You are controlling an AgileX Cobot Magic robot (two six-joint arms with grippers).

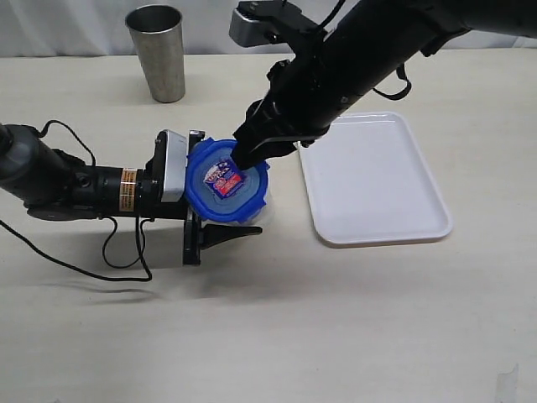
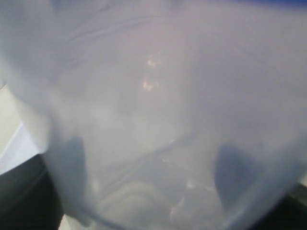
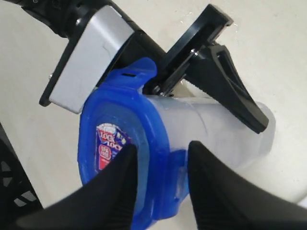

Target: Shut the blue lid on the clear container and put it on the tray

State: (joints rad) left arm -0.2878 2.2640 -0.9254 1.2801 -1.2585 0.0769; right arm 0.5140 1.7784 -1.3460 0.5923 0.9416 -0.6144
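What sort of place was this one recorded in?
Probably a robot test bench, not a home kitchen. There is a bare beige table against a white backdrop. A black left arm and right arm work over a few props: steel cup, white tray, and clear container with blue lid.

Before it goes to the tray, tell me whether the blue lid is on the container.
On: the blue lid caps the mouth of the clear container. Flaps latched: cannot tell.
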